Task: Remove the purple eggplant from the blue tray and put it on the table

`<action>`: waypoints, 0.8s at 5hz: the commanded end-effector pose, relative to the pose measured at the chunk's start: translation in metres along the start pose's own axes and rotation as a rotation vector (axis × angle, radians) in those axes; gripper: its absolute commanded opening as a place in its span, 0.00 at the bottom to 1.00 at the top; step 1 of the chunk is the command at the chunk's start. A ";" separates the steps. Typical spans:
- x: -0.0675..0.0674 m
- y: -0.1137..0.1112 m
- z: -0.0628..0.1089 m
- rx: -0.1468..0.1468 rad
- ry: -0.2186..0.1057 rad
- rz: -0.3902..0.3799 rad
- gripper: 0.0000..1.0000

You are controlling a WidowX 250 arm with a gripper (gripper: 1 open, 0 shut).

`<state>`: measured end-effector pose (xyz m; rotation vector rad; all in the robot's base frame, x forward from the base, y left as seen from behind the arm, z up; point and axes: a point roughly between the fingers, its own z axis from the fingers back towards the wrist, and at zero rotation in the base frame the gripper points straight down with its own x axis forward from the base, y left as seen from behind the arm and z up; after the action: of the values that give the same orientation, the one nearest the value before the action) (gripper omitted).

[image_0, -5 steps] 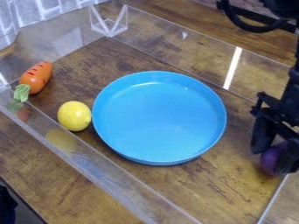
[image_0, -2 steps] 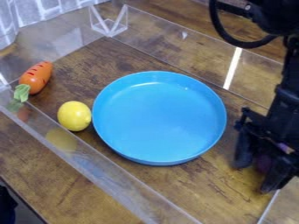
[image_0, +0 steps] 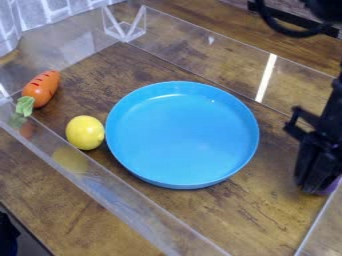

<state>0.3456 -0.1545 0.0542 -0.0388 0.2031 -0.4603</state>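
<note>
The blue tray (image_0: 150,168) lies in the middle of the table (image_0: 201,60) with nothing in it. My gripper (image_0: 317,180) points down at the table's right edge, just right of the tray. Its dark fingers (image_0: 309,165) stand close together as one narrow mass. Only a sliver of the purple eggplant (image_0: 329,184) shows, low by the fingertips and outside the tray. Whether the fingers touch it I cannot tell.
A yellow lemon (image_0: 84,131) lies left of the tray, and an orange carrot (image_0: 40,88) lies further left. A clear wall fences the wood's front edge, running diagonally below the tray. A clear plastic stand (image_0: 123,20) sits at the back.
A second ago the fingers held the eggplant low on the table. They then spread wide, and now they have drawn together again and stand slightly higher.
</note>
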 end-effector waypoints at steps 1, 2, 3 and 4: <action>0.010 0.001 0.015 0.022 -0.047 -0.084 1.00; 0.016 0.007 0.007 0.034 -0.030 -0.143 1.00; 0.016 0.008 0.008 0.030 -0.022 -0.104 1.00; 0.015 0.009 0.010 0.027 -0.018 -0.062 1.00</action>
<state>0.3546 -0.1529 0.0394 -0.0141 0.2485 -0.5378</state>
